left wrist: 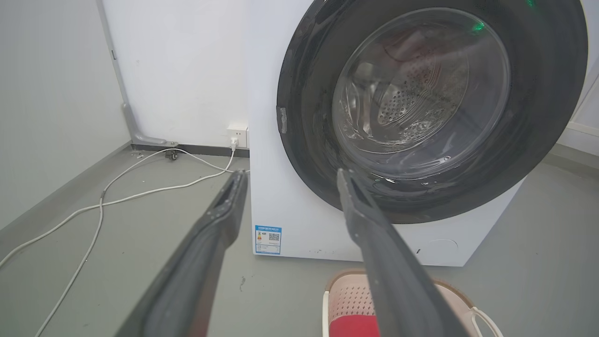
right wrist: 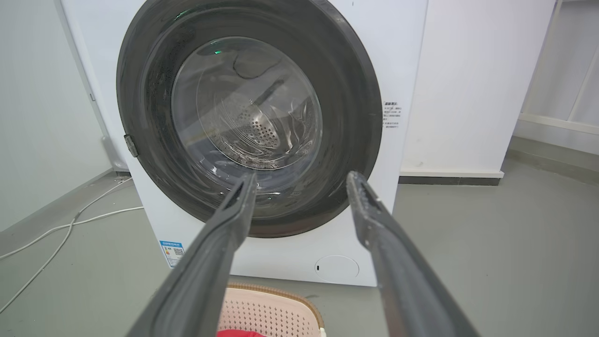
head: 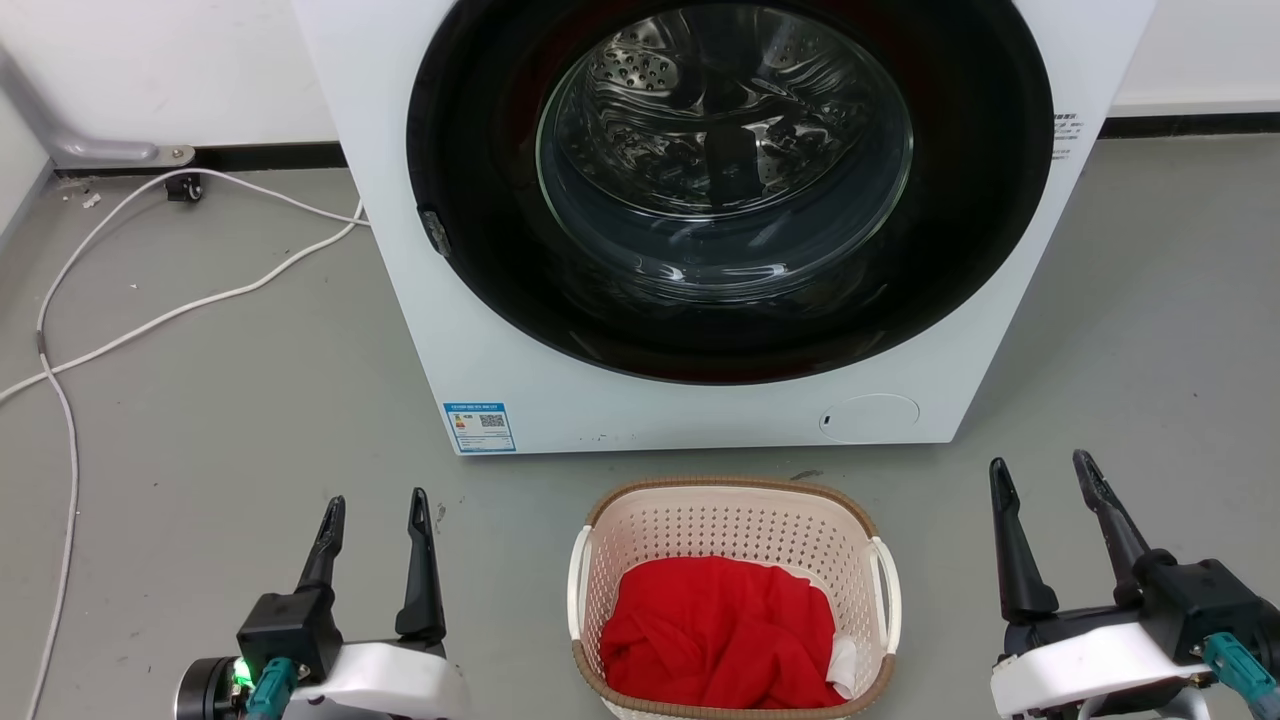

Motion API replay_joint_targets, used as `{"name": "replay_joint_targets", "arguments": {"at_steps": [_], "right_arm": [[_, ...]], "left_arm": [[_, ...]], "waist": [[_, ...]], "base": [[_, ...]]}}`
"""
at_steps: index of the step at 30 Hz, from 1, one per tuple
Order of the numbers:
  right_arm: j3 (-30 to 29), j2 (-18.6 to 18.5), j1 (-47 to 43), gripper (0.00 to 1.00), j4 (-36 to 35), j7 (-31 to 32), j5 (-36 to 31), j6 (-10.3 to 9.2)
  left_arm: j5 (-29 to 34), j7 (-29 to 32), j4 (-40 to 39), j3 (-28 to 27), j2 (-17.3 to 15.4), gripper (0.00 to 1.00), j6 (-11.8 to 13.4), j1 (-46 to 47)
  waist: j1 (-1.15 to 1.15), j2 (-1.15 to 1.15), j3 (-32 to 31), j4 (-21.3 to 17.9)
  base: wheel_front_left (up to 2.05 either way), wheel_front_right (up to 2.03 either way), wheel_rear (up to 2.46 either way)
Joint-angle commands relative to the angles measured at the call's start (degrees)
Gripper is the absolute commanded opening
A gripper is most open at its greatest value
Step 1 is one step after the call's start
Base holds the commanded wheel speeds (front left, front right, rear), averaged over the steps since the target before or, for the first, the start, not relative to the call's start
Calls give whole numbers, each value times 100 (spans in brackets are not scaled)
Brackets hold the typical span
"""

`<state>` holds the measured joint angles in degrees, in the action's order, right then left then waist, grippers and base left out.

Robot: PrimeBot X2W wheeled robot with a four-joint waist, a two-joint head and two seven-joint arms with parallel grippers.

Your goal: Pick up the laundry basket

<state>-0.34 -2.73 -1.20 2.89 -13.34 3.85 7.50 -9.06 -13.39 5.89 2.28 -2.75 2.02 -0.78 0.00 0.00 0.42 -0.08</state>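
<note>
The laundry basket point(head: 735, 520) stands on the grey floor just in front of the washing machine, at the bottom middle of the head view. It is cream-white and perforated, with a brown woven-look rim and white side handles, and red cloth lies inside. My left gripper point(head: 376, 505) hangs open to the basket's left, well clear of it. My right gripper point(head: 1042, 468) is open on the basket's right, also apart from it. The left wrist view shows the basket point(left wrist: 348, 299) partly behind my left gripper point(left wrist: 289, 174). In the right wrist view the basket point(right wrist: 276, 311) lies below my right gripper point(right wrist: 302, 176).
A white front-loading washing machine point(head: 520, 330) with a dark round door stands right behind the basket. White cables point(head: 150, 320) trail over the floor at the left towards a wall socket point(left wrist: 237, 132). Bare grey floor point(head: 1150, 330) lies to the right.
</note>
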Motion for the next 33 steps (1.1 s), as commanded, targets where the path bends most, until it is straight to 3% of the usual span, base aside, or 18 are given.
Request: {"name": "replay_joint_targets", "arguments": {"at_steps": [1,15,33], "right_arm": [[0,-24,-34,100,-76,-56,-108,-2],[-8,-25,-98,100,-104,-192,-604,-2],[20,-24,-103,100,-72,-188,-483,-2]], "left_arm": [[116,-52,-32,6,-19,100,7,-47],[611,-194,-72,13,-20,100,81,-108],[583,-197,-18,-36,-20,100,33,-126]], "waist": [[0,0,3,0],[0,0,19,-6],[0,0,26,-5]], "base": [[0,0,0],[0,0,0],[0,0,0]]}}
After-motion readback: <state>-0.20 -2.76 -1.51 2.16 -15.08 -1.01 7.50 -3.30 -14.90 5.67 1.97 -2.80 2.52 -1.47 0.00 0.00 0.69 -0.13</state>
